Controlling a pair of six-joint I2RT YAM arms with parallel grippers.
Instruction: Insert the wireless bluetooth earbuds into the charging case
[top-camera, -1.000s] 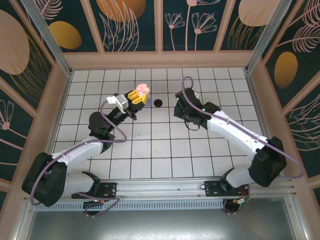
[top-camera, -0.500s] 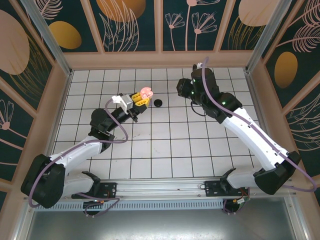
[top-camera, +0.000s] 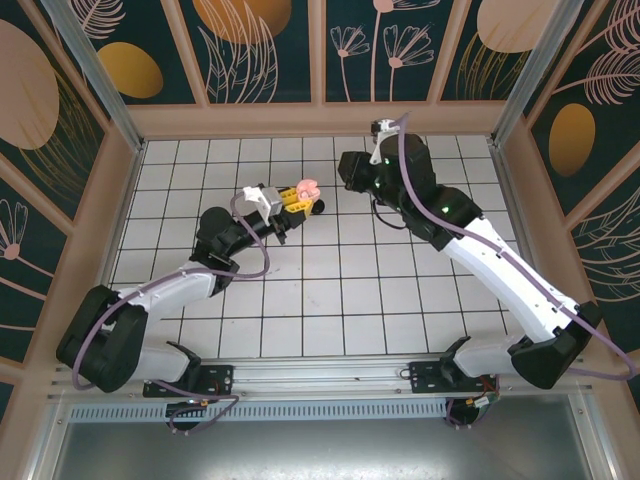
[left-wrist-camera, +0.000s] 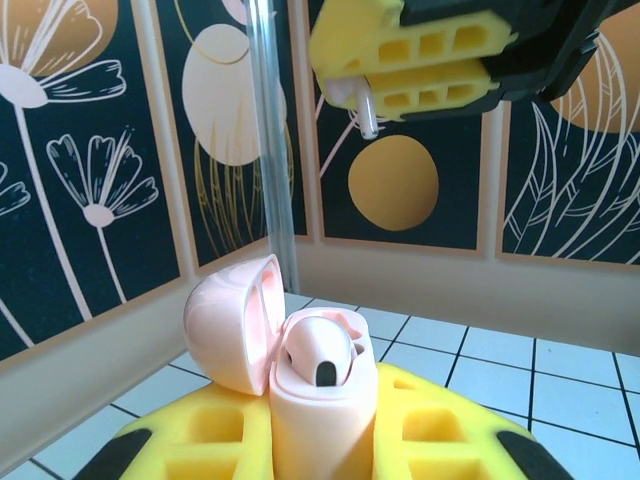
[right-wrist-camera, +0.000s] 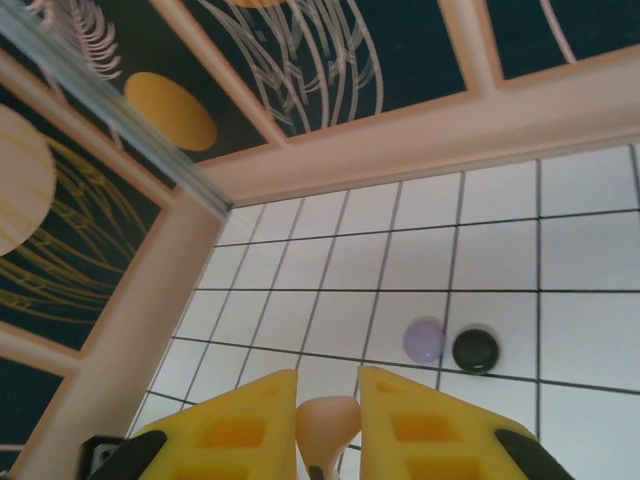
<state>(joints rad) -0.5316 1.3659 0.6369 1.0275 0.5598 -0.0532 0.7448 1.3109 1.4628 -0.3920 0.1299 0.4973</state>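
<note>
Left pincer grips the open pink charging case; right pincer pinches a pale earbud above it, stem down

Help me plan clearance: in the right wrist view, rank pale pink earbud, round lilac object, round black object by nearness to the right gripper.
1. Pale pink earbud, between the right gripper fingers.
2. Round lilac object, ahead, slightly right.
3. Round black object, beside it, farther right.
</note>
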